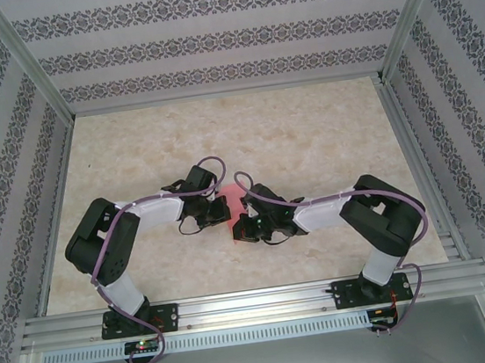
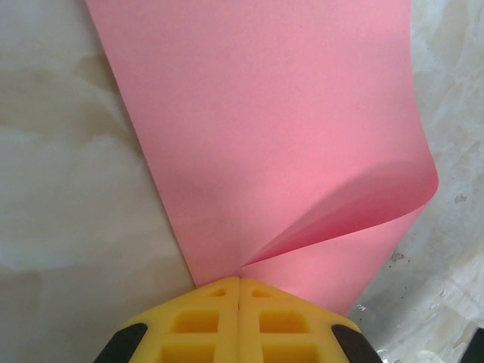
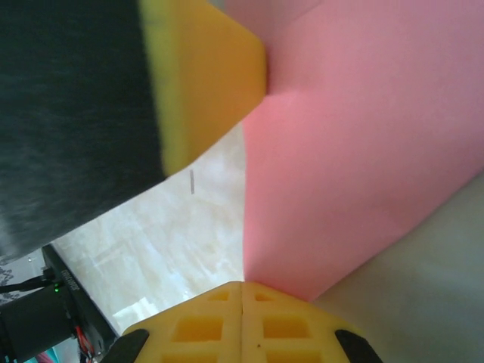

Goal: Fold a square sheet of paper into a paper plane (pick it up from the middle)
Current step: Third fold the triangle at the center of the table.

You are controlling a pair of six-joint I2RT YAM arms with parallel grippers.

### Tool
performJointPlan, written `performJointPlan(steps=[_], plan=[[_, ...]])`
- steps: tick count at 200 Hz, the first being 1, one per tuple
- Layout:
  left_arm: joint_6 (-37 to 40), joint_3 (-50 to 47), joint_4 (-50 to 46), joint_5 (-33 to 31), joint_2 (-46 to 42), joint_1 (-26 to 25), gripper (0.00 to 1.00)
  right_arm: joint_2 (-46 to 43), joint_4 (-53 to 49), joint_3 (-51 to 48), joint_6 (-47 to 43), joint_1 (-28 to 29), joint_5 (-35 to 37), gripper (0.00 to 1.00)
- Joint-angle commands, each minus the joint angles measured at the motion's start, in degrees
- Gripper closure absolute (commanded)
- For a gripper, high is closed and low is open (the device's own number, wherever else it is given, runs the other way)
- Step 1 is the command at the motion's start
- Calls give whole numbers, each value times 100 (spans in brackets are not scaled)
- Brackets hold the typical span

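Observation:
The square sheet of paper (image 1: 233,223) is salmon pink and lies between my two grippers on the middle of the table. My left gripper (image 1: 224,205) is shut on it. In the left wrist view the yellow fingertips (image 2: 239,281) pinch one edge, and the sheet (image 2: 265,113) spreads away from them with its right side curled over. My right gripper (image 1: 245,219) is shut on the near corner. The right wrist view has the paper (image 3: 363,151) rising from the closed tips (image 3: 242,286), with the left gripper's yellow finger (image 3: 204,76) pressed on it at the upper left. No folded plane shape is visible.
The marbled beige table (image 1: 307,129) stretches away behind and to both sides of the grippers. Aluminium rails (image 1: 240,306) carry the arm bases at the near edge. Patterned walls (image 1: 225,42) and metal posts close in the back and sides.

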Motion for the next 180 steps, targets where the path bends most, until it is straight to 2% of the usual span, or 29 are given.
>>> performJointPlan(steps=[1, 71, 92, 149, 180], plan=[[-41, -98, -357, -510, 109, -69, 100, -208, -8, -107, -121, 27, 13, 97], [-84, -132, -344, -562, 112, -69, 100, 395, 63, 61, -97, 212, -289, 96], [-98, -138, -343, -571, 122, -75, 100, 500, -181, 182, -138, 221, -258, 96], [-63, -104, -392, -575, 82, -69, 100, -832, -287, -75, -262, -242, 436, 94], [-35, -58, -391, -556, 87, -69, 100, -829, -496, -65, -403, -611, 549, 93]])
